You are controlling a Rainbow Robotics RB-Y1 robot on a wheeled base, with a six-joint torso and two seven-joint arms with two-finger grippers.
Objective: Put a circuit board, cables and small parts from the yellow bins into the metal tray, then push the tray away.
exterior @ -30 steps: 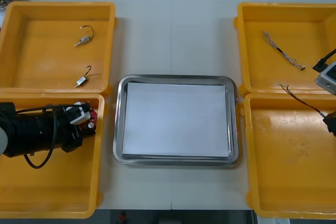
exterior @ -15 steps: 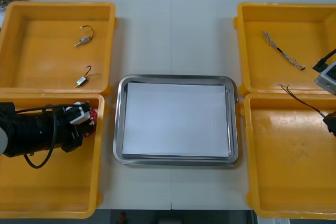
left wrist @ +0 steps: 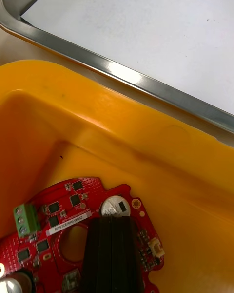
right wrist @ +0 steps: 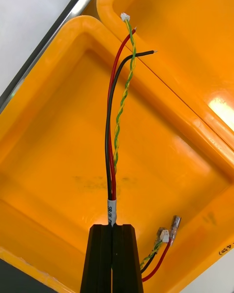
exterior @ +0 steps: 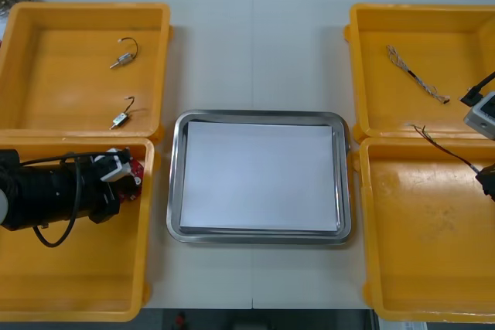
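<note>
**Board at the bin wall, tray just across it**

The left gripper point(exterior: 130, 177) sat low in the near-left bin point(exterior: 77, 284), right by the wall that faces the tray point(exterior: 259, 116). Its fingers were drawn together on the board point(left wrist: 53, 224), well in from its edge. Most of the red disc spread to one side of the fingers, and the green terminal block lay farthest from them.

The tray lay to the robot's right of this gripper, with only the bin wall and a strip of table between them. By my reading the coming move turned on that. The board had to rise over the wall and then travel sideways to the right onto the tray's white inside. The left arm was much the nearer of the two to the tray.

The right gripper point(exterior: 487, 179) hung over the near-right bin point(exterior: 425, 268), at its outer side and well apart from the tray. Its fingers were closed on the cables point(right wrist: 117, 127), a red, a black and a twisted yellow-green one. The bundle's long axis ran from the fingertips toward the tray, and the free ends reached the wall between the two right bins.

The tray held nothing yet.
</note>
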